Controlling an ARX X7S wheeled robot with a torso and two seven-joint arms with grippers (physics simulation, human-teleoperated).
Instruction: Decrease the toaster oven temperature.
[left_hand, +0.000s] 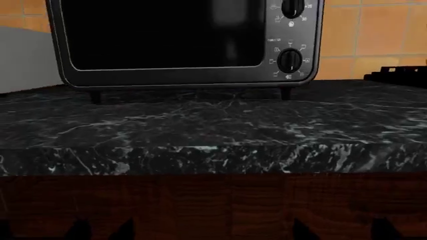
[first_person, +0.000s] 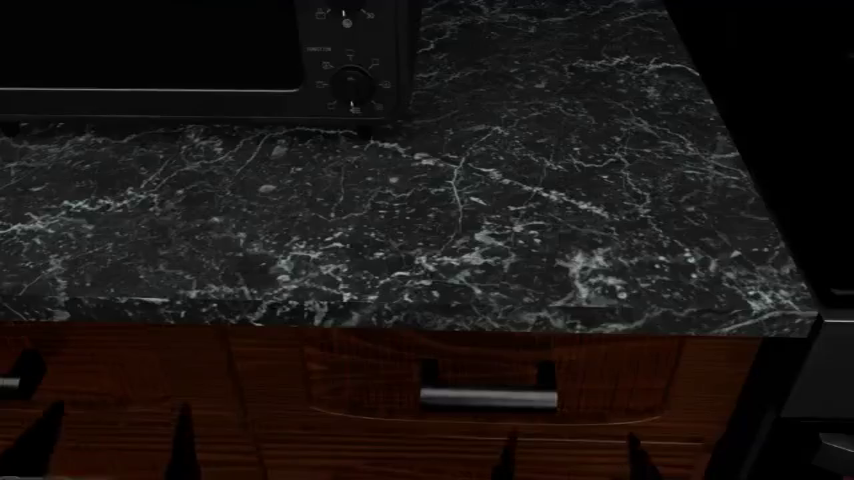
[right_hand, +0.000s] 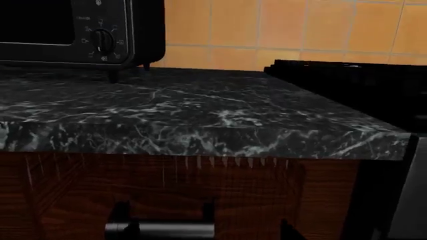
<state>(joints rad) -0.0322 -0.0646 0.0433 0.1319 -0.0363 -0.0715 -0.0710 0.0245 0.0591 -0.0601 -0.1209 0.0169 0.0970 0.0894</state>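
Toaster oven (left_hand: 180, 42): upper left of the left wrist frame, standing at the back of the dark marble surface (first_person: 534, 200).
Knobs: stacked on its right panel; lower knob (left_hand: 289, 60) fully shown, the one above cropped.
Temperature dial: cannot tell which; markings too small.
Left claw (first_person: 114, 440): low at the cabinet front, prongs apart, holding nothing.
Right claw (first_person: 567, 455): likewise parted, empty.
Advice: raise one arm clear of the counter edge, identify the numbered dial, pinch squarely, turn toward lower numbers.

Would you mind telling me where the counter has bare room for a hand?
The marble counter is bare from the toaster oven forward to its front edge and rightward to the stove. It is crowded only at the back left, where the oven stands.
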